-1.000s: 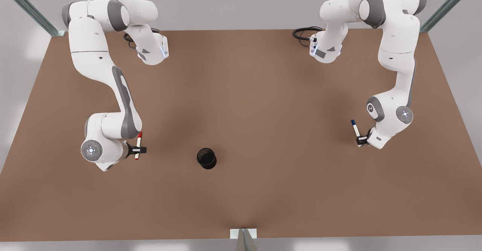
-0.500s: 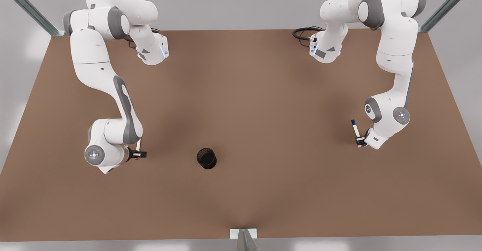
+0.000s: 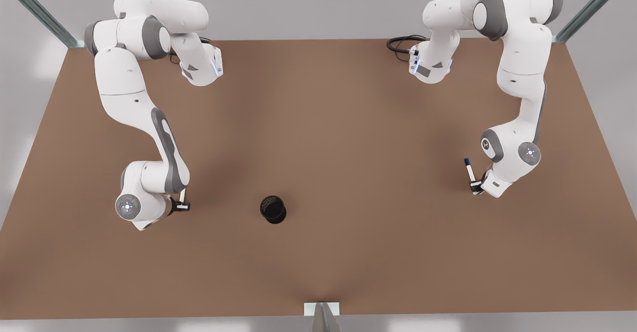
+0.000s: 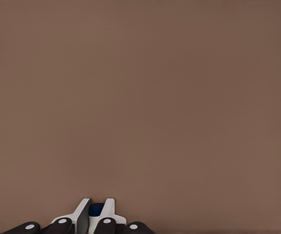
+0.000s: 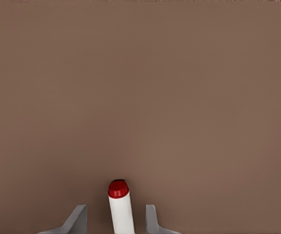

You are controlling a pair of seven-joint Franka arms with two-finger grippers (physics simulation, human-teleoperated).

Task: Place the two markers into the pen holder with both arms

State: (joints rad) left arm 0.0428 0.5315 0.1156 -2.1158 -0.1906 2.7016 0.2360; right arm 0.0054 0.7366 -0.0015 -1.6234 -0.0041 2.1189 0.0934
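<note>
Brown bench [image 3: 348, 123] beneath both arms. At the front view's left, right tool [image 3: 182, 205] open around the red marker [image 5: 120, 207]: red end plain from the wrist, a white sliver from the front. At the front view's right, left tool [image 3: 476, 186] clamped on the blue marker [image 3: 469, 170]: tilted barrel plain in front, a blue spot between fingertips from the wrist. Holder [image 3: 273, 209] low centre, well apart from both.
</note>
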